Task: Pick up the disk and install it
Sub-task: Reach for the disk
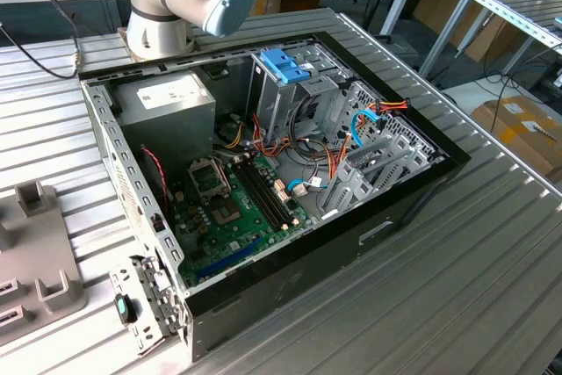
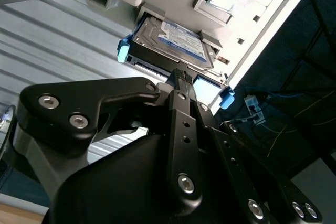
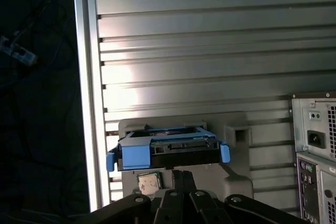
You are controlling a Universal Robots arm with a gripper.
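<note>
The tool [image 3: 182, 174], closed on nothing, points at the disk [image 3: 173, 145] dead at twelve o'clock, its blue rails [image 3: 224, 153] at three and nine.

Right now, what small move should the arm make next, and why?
Probably ease the gripper a little closer to the disk. In both wrist views the disk lies in its grey holder on the table, just ahead of the gripper and not yet lifted.

Print on the disk [image 2: 178, 38] and the power-supply sticker [image 1: 172, 90] is illegible.
</note>
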